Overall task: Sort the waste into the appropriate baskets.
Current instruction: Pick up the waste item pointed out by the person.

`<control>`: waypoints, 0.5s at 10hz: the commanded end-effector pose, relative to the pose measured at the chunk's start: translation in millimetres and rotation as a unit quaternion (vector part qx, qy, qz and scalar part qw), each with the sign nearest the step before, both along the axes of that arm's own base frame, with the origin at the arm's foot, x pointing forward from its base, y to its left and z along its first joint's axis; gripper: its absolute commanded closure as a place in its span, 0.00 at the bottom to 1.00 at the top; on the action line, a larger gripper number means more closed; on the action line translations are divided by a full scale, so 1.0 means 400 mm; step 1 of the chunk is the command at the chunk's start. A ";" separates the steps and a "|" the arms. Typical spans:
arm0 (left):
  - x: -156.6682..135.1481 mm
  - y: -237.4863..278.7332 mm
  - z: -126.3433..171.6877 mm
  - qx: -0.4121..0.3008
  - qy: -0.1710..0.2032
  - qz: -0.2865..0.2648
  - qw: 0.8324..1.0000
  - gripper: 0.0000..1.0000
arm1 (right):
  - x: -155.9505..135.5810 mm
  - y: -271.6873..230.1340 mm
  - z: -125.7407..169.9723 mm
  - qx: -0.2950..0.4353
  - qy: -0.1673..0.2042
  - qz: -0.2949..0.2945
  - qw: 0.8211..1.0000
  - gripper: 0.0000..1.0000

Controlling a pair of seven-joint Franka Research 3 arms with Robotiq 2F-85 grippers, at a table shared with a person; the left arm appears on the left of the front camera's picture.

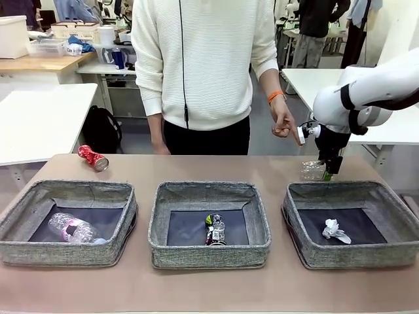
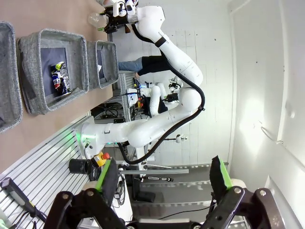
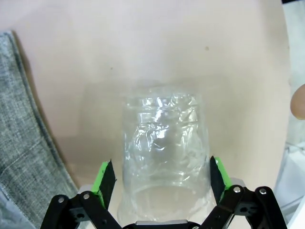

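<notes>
Waste-sorting tabletop (image 1: 209, 167): 3 grey woven baskets (image 1: 209, 252), 5 waste items.
Left basket (image 1: 19, 245): 1 clear plastic bottle (image 1: 73, 229). Middle basket (image 1: 160, 222): 1 dark can (image 1: 215, 230), print too small to read. Right basket (image 1: 353, 255): 1 white paper wad (image 1: 335, 230). Loose on tabletop: 1 red can (image 1: 93, 157), far left, lettering illegible; 1 crumpled clear plastic cup (image 3: 164, 157) behind right basket, between the spread fingers of the right pincer (image 3: 162, 167), not pinched. Left pincer (image 2: 164, 174): spread, holding nothing.
</notes>
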State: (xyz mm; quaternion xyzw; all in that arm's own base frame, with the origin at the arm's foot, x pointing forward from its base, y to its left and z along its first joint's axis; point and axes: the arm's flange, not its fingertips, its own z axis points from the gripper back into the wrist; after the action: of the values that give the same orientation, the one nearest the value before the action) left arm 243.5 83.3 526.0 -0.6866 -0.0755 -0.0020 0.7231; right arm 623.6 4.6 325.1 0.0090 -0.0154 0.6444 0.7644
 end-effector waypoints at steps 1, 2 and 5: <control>-0.002 -0.005 0.016 -0.012 -0.002 0.001 1.000 0.00 | 0.013 -0.005 0.005 0.006 0.006 0.010 1.000 0.00; -0.002 -0.005 0.016 -0.012 -0.002 0.001 1.000 0.00 | 0.015 -0.007 0.004 -0.003 0.002 0.005 1.000 0.14; -0.002 -0.005 0.016 -0.012 -0.002 0.001 1.000 0.00 | 0.013 -0.006 0.000 -0.007 0.010 0.005 1.000 0.39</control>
State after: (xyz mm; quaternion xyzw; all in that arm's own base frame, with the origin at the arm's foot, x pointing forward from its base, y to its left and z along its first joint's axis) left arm 243.5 83.3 526.0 -0.6866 -0.0756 -0.0020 0.7231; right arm 623.8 3.3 325.8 0.0098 -0.0125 0.6446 0.7644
